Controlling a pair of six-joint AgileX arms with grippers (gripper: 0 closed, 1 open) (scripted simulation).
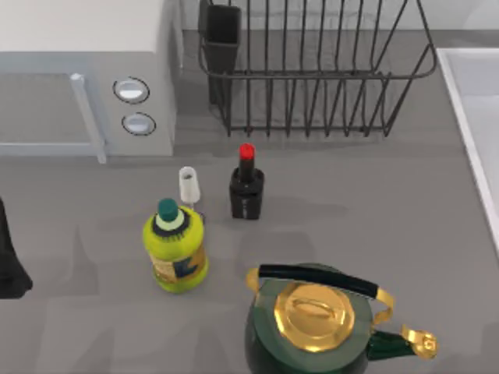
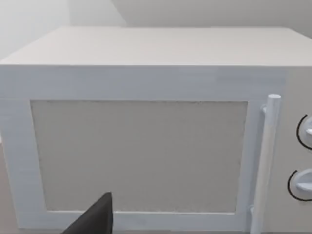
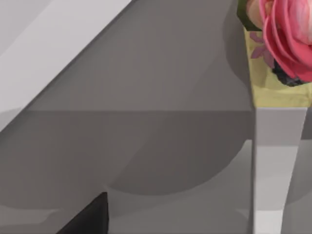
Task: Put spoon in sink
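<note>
Top view places my left arm point(image 1: 9, 261) left of the yellow bottle point(image 1: 175, 253); sink point(image 1: 474, 117) lies far right; I cannot tell either claw's state.

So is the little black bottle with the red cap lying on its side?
No, the black bottle stands upright on the table, red cap up, in front of the dish rack.

The top view looks down at a slant on the grey table point(image 1: 374, 202); the left wrist view faces the microwave point(image 2: 141, 146) door closely, which sits in the top view's upper left; the right wrist view sits low beside a pink flower point(image 3: 287, 34).
</note>
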